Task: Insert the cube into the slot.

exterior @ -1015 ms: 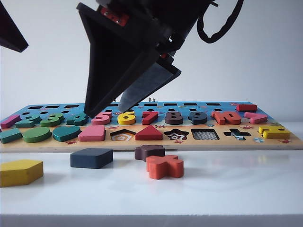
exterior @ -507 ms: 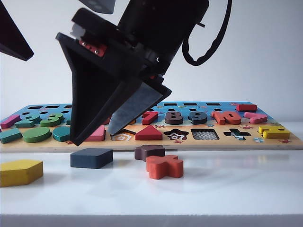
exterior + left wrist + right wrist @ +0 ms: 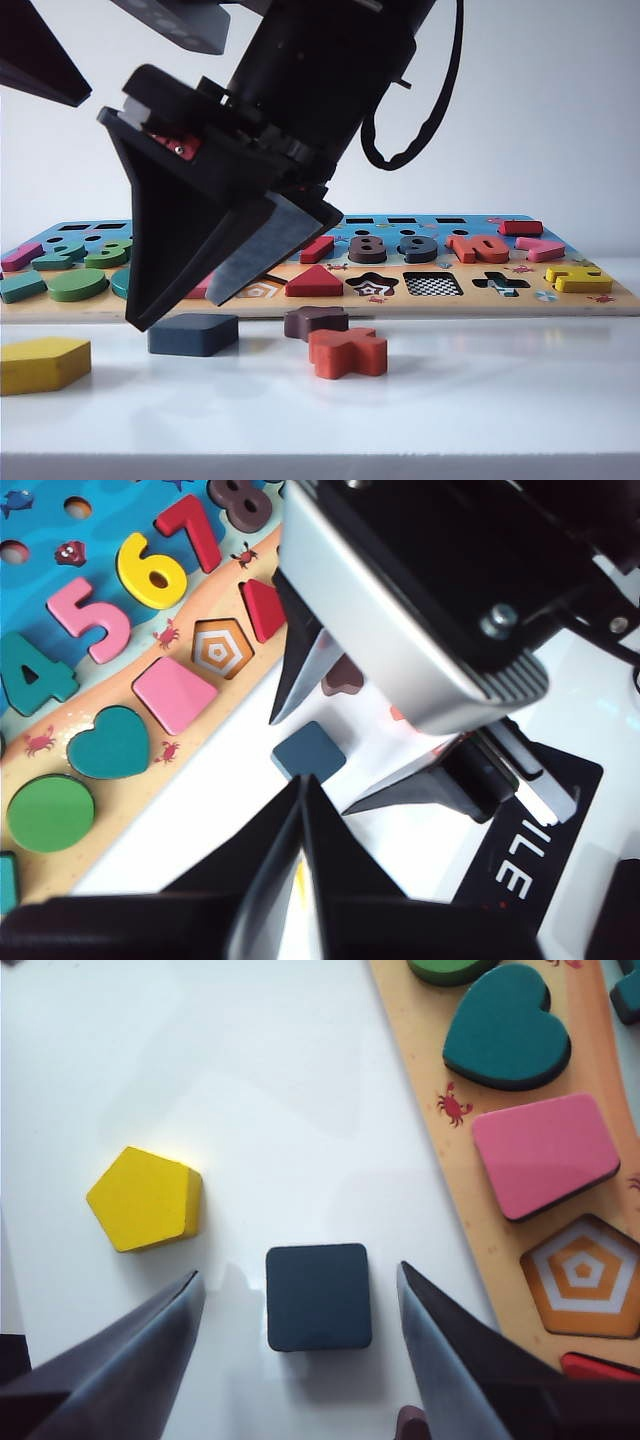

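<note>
Since the earlier frame the right gripper (image 3: 185, 305) has descended toward the flat navy-blue square wooden cube (image 3: 193, 333) lying on the white table (image 3: 480, 400) just in front of the wooden puzzle board (image 3: 600, 300). Its fingers are spread wide, empty, one on each side of the cube (image 3: 319, 1296), not yet touching. The checkerboard-bottomed square slot (image 3: 432, 284) lies well apart from the cube along the board. The left gripper (image 3: 300, 860), fingers pressed together and empty, hangs high off to one side of the cube.
</note>
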